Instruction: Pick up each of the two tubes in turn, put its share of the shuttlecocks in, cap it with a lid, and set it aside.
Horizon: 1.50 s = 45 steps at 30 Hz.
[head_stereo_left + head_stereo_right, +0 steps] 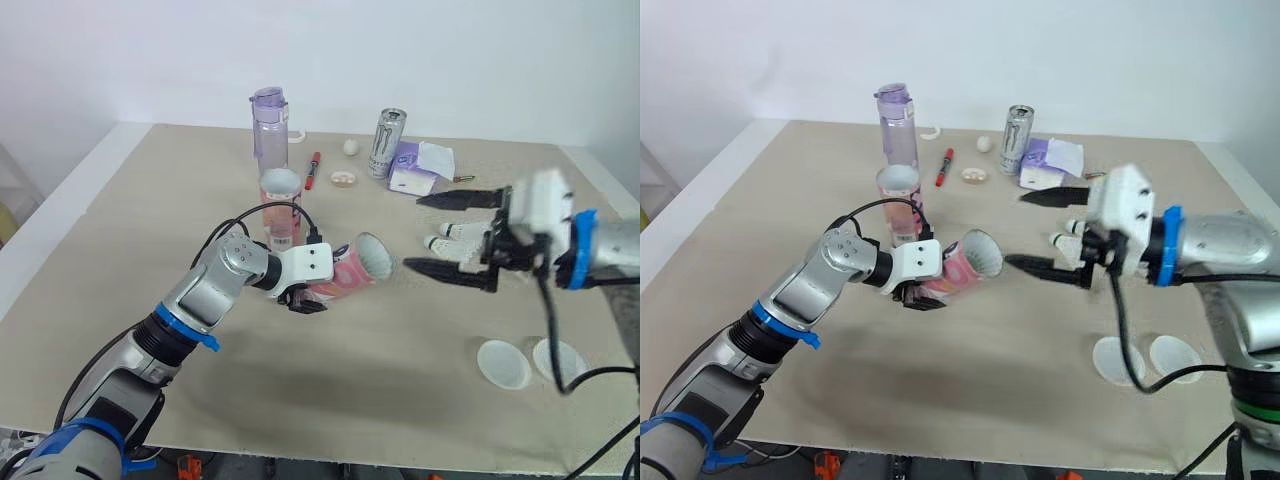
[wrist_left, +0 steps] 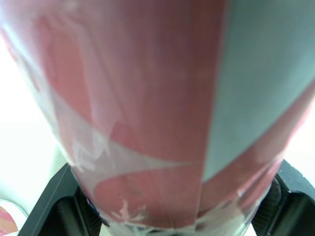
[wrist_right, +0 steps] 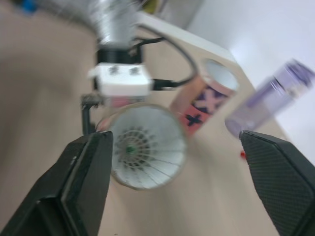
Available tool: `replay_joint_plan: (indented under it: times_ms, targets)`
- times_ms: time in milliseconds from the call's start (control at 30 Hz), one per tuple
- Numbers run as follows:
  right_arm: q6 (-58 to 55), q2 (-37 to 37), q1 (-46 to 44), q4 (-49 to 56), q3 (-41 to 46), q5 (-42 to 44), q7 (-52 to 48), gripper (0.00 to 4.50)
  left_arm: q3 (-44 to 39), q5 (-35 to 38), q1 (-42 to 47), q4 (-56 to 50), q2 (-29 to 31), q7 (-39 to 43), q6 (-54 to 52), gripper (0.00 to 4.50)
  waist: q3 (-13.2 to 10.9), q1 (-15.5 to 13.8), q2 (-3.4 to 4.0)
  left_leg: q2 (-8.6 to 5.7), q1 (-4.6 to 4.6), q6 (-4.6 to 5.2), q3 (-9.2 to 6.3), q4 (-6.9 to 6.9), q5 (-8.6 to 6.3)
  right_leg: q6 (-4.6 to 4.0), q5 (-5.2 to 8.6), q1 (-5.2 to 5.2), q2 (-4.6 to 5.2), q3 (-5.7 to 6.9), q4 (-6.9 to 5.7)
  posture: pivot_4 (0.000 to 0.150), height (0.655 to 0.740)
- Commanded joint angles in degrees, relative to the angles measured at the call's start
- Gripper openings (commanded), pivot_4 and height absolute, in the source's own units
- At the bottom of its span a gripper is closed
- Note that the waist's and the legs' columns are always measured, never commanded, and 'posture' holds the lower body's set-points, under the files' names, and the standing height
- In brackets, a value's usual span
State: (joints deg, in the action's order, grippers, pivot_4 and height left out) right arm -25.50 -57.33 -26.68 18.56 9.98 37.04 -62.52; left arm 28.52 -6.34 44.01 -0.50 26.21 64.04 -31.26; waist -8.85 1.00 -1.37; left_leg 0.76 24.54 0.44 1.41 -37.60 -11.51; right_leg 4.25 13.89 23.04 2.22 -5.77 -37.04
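Note:
My left gripper (image 1: pixel 310 292) is shut on a pink tube (image 1: pixel 350 268), held tilted above the table with its open mouth facing right. In the right wrist view a white shuttlecock (image 3: pixel 140 147) sits inside that mouth. My right gripper (image 1: pixel 415 232) is open, fingers spread wide, a short way to the right of the mouth and holding nothing. Behind its fingers, loose shuttlecocks (image 1: pixel 452 237) lie on the table. The second tube (image 1: pixel 281 205) stands upright behind the held one, open on top. Two white lids (image 1: pixel 503 363) (image 1: pixel 558 360) lie flat at the front right.
At the back of the beige table (image 1: pixel 120 260) stand a purple water bottle (image 1: pixel 269 130) and a silver can (image 1: pixel 385 143). Beside them are a tissue pack (image 1: pixel 420 165), a red pen (image 1: pixel 312 168) and a small white ball (image 1: pixel 351 147).

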Motion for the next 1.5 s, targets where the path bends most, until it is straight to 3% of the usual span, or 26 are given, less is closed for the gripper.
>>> replay_joint_plan:
  times_ms: [33, 67, 167, 200, 233, 300, 400, 500, 700, 1067, 1500]
  targets:
    - [-3.7, -1.9, -3.0, -0.6, 0.2, 1.5, -1.1, 4.42, 2.1, -1.1, -0.9, 1.2, 0.0, -0.1, -0.4, 3.33, 0.0, 0.0, 0.0, 0.0, 0.0, 0.0, 0.0, 0.01, 0.0, 0.01, 0.01, 0.02, 0.0, 0.0, 0.0, 0.15, 0.74]
    - [-4.3, -2.0, -3.8, -0.8, -0.5, 1.1, -1.4, 4.42, 2.1, -1.0, -0.8, 1.2, 0.0, -0.1, -0.4, 3.33, 0.0, 0.0, 0.0, 0.0, 0.0, 0.0, 0.0, 0.01, 0.0, 0.02, 0.02, 0.03, 0.0, 0.01, 0.0, 0.15, 0.74]
    - [-2.7, -1.1, -10.5, -1.9, -8.8, -5.2, -3.6, 3.63, 2.2, -1.1, -0.1, 1.9, -0.1, 0.2, -0.2, 3.33, 0.0, 0.1, 0.03, 0.0, 0.02, 0.0, 0.07, 0.03, 0.0, 0.02, 0.02, 0.09, 0.04, 0.02, 0.0, 0.15, 0.74]
    - [-2.3, -0.8, -12.6, -1.8, -11.8, -7.3, -4.9, 3.63, 2.1, -1.1, 0.1, 2.1, -0.1, 0.2, -0.1, 3.33, 0.0, 0.1, 0.05, 0.0, 0.01, 0.0, 0.11, 0.03, 0.0, 0.03, 0.01, 0.12, 0.03, -0.02, 0.0, 0.15, 0.74]
    - [-2.1, -0.7, -13.8, -1.8, -13.7, -8.5, -5.8, 3.08, 2.1, -1.1, 0.3, 2.3, -0.2, 0.3, 0.0, 3.33, 0.0, 0.2, 0.05, 0.0, 0.02, 0.01, 0.12, 0.03, 0.01, 0.04, 0.0, 0.15, 0.03, -0.02, -0.01, 0.15, 0.74]
    - [-0.9, 0.3, -16.8, -2.2, -17.9, -11.4, -8.1, 2.68, 2.2, -1.1, 0.5, 2.4, -0.3, 0.3, 0.1, 3.33, 0.0, 0.1, 0.05, -0.01, 0.03, 0.03, 0.12, 0.03, 0.02, 0.04, -0.02, 0.15, 0.03, 0.02, -0.01, 0.15, 0.74]
    - [0.9, 1.9, -20.4, -4.3, -22.1, -15.2, -10.2, 1.11, 2.2, -1.1, 0.6, 2.5, -0.4, 0.2, 0.0, 3.33, 0.0, 0.0, 0.04, -0.03, 0.13, 0.04, 0.11, 0.02, 0.03, 0.04, 0.0, 0.2, 0.08, 0.11, 0.0, 0.15, 0.74]
    - [2.2, 2.6, -22.6, -6.9, -24.5, -18.0, -12.5, 0.05, 2.2, -1.1, 0.8, 2.7, -0.6, 0.1, 0.0, 3.33, 0.0, 0.0, 0.04, -0.06, 0.18, 0.05, 0.1, 0.01, 0.03, 0.03, 0.0, 0.22, 0.14, 0.1, 0.0, 0.15, 0.74]
    - [4.3, 4.2, -25.2, -9.7, -29.7, -22.7, -16.4, 0.05, 2.1, -1.2, 1.2, 3.5, -0.9, -0.2, 0.5, 3.33, 0.0, 0.0, 0.03, -0.09, 0.18, 0.09, 0.12, 0.01, 0.06, 0.05, -0.01, 0.21, 0.17, 0.16, 0.0, 0.15, 0.74]
    - [9.3, 16.7, -34.8, -24.2, -43.5, -38.2, -21.9, 0.05, 2.0, -1.1, 1.5, 4.3, -1.7, -0.8, 0.8, 3.33, 0.1, 0.1, -0.02, -0.02, 0.13, 0.2, 0.18, -0.01, 0.16, -0.35, -0.33, 0.23, 0.2, 0.2, -0.05, 0.15, 0.74]
    - [15.2, 24.9, -35.4, -33.0, -46.5, -44.9, -25.9, 0.05, 1.7, -1.2, 1.5, 4.8, -2.1, -1.2, 0.9, 3.33, 0.3, 0.5, -0.03, 0.39, -0.54, 0.19, 0.19, 0.02, 0.16, -0.56, -0.49, 0.08, -0.02, 0.42, -0.1, 0.15, 0.74]
